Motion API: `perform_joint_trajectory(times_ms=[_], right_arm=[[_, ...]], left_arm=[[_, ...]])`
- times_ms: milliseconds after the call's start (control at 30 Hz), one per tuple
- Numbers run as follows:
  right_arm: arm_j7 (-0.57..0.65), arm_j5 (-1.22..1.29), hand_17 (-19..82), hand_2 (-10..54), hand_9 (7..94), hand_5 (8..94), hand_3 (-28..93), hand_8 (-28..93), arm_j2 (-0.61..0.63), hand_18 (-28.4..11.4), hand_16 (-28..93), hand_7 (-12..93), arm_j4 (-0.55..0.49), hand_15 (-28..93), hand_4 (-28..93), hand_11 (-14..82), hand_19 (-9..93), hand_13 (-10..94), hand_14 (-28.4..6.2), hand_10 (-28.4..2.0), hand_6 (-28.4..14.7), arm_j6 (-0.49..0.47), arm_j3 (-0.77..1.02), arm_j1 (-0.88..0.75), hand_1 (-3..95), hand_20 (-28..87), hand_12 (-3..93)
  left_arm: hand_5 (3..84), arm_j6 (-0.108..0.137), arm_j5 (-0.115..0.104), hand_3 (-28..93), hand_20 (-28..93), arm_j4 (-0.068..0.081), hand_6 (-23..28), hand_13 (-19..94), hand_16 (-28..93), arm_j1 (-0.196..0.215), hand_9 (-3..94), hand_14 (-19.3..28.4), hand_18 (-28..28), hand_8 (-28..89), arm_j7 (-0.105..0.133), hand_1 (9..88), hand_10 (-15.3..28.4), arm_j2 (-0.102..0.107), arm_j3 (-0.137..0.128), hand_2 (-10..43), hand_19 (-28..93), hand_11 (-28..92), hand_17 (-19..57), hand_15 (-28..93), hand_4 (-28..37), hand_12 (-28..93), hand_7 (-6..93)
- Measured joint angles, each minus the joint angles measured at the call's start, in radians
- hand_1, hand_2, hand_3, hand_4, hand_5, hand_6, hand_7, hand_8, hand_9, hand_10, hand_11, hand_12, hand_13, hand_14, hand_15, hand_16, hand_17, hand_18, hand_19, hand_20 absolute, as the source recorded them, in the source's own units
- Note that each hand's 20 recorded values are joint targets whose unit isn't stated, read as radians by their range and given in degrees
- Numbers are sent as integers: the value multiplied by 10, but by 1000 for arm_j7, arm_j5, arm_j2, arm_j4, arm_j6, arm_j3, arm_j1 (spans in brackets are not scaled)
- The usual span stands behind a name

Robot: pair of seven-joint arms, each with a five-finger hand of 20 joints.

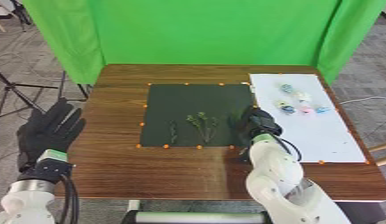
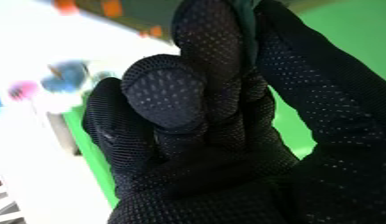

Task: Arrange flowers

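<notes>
Green sprigs (image 1: 202, 117) lie on the mat (image 1: 176, 100), pastel flowers (image 1: 305, 107) beside it.

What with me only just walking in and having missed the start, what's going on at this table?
The robot's right hand is at the right side of the dark mat, pinching a dark green piece, probably a leaf. Green sprigs lie on the mat, while small blue, pink and pale pieces, likely flowers, lie on the white sheet. The left hand is open by the table's left edge, handling nothing.
</notes>
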Motion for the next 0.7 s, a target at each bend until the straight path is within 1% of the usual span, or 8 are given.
perform_joint_trajectory(times_ms=[100, 233, 600, 700], right_arm=[[3, -5, 600, -62, 848, 681, 783, 207, -20, -205, 346, 536, 38, 611, -71, 373, 932, 862, -62, -126, -50, -1, -11, -2, 451, 499, 400], [8, -15, 600, -62, 847, 684, 778, 203, -44, -204, 345, 532, 74, 611, -79, 374, 932, 863, -61, -126, -50, -4, -16, 3, 455, 500, 399], [15, -18, 597, -87, 846, 684, 768, 191, -77, -207, 347, 522, 84, 611, -90, 371, 932, 859, -65, -129, -44, -22, -16, 12, 455, 503, 405], [14, -19, 593, -94, 835, 675, 731, 190, -81, -207, 349, 518, 84, 610, -117, 393, 932, 854, -66, -141, -44, -35, -16, 15, 444, 503, 363]], left_arm=[[402, 0, 1, 726, 81, 4, 60, 214, -91, -12, 309, 132, 120, -95, -1, 265, 122, 0, 8, 119, 340, 194, -42, 331, -283, 89, 143], [402, 0, 1, 726, 81, 5, 60, 214, -91, -23, 310, 133, 121, -95, -4, 265, 122, 0, 14, 120, 340, 195, -42, 332, -283, 89, 143], [403, 0, 0, 728, 80, 7, 60, 213, -93, -29, 309, 131, 120, -95, -5, 264, 120, -1, 20, 119, 339, 194, -41, 328, -283, 88, 140], [402, 0, 0, 728, 81, 7, 60, 212, -92, -29, 308, 131, 119, -95, -5, 265, 120, -1, 20, 119, 337, 194, -40, 327, -283, 87, 140]])
